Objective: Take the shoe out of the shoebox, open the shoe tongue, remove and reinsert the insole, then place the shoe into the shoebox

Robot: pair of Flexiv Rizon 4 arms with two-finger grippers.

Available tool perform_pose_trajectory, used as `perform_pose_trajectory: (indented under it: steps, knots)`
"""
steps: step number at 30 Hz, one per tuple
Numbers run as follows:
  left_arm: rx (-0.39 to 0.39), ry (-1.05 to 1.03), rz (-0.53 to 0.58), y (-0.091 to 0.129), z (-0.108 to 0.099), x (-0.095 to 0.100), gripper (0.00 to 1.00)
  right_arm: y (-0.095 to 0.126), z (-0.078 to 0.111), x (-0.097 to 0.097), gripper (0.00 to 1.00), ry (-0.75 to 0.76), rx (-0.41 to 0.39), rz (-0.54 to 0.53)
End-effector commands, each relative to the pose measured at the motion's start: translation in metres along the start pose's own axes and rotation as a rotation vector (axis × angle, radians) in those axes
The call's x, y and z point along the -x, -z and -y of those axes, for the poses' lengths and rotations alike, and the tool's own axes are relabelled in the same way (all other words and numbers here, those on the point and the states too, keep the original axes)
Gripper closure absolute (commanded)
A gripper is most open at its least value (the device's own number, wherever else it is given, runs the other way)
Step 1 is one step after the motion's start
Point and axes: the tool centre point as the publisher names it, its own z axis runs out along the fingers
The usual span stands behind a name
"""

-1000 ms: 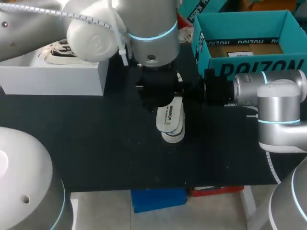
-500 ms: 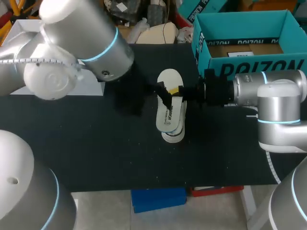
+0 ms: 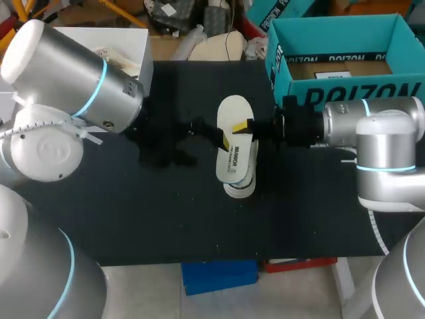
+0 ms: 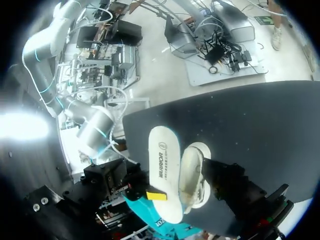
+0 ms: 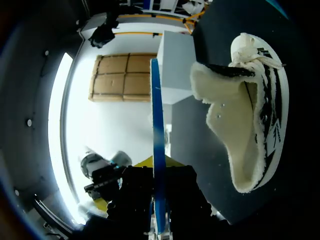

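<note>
Right gripper (image 3: pixel 240 127) clamped on the insole (image 3: pixel 232 109), which is out of the shoe (image 3: pixel 240 189).
The shoe lies on the black table (image 3: pixel 133 212) right by it, near the shoebox (image 3: pixel 345 93). Reinsertion looks next, which means steering the insole's toe end into the opening.

- The left arm (image 3: pixel 66 86) was seen entering from the left, bent downward, with the left gripper (image 3: pixel 169 143) held near the right gripper (image 3: pixel 232 133) but apart from it.
- The right arm (image 3: pixel 372 133) was stretched level from the right.
- The right gripper was clamped on the insole (image 3: pixel 234 109) from two sides.
</note>
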Motion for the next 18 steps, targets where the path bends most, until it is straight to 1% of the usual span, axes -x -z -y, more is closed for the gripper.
perform_pose_trajectory:
  steps: [1, 4, 5, 7, 8, 9, 12, 13, 15, 16, 17, 18]
  knots:
    - [0.009, -0.004, 0.262, 0.000, 0.003, -0.005, 0.00, -0.001, 0.001, 0.000, 1.00, 0.000, 0.003, 0.001]
    - [0.009, -0.004, 0.262, 0.000, 0.003, -0.005, 0.00, -0.001, 0.001, 0.000, 1.00, 0.000, 0.003, 0.001]
    - [0.040, -0.002, 0.290, 0.001, 0.003, -0.004, 0.00, -0.001, 0.001, 0.000, 1.00, 0.000, 0.003, 0.001]
    - [0.035, 0.016, 0.385, 0.003, 0.000, -0.004, 0.00, -0.001, 0.001, 0.000, 1.00, 0.000, 0.003, 0.001]
    - [0.062, 0.003, 0.390, 0.002, 0.000, -0.005, 0.00, -0.001, 0.001, 0.000, 1.00, 0.000, 0.003, 0.001]
    - [0.081, 0.015, 0.422, 0.000, -0.002, -0.007, 0.00, -0.001, 0.001, 0.000, 1.00, 0.000, 0.003, 0.001]
    - [0.088, 0.046, 0.513, -0.004, -0.005, -0.012, 0.00, -0.001, 0.001, 0.000, 1.00, 0.000, 0.003, 0.001]
    - [0.078, 0.047, 0.546, -0.005, -0.006, -0.014, 0.00, -0.001, 0.001, 0.000, 1.00, 0.000, 0.003, 0.001]
    - [0.089, 0.061, 0.587, -0.009, -0.008, -0.018, 0.00, -0.001, 0.001, 0.000, 1.00, 0.000, 0.003, 0.001]
    - [0.081, 0.066, 0.611, -0.010, -0.008, -0.019, 0.00, -0.001, 0.001, 0.000, 1.00, 0.000, 0.003, 0.001]
    - [0.074, 0.084, 0.679, -0.011, -0.011, -0.022, 0.00, -0.001, 0.001, 0.000, 1.00, 0.000, 0.003, 0.001]
    - [0.069, 0.094, 0.725, -0.011, -0.013, -0.024, 0.00, -0.001, 0.001, 0.000, 1.00, 0.000, 0.003, 0.001]
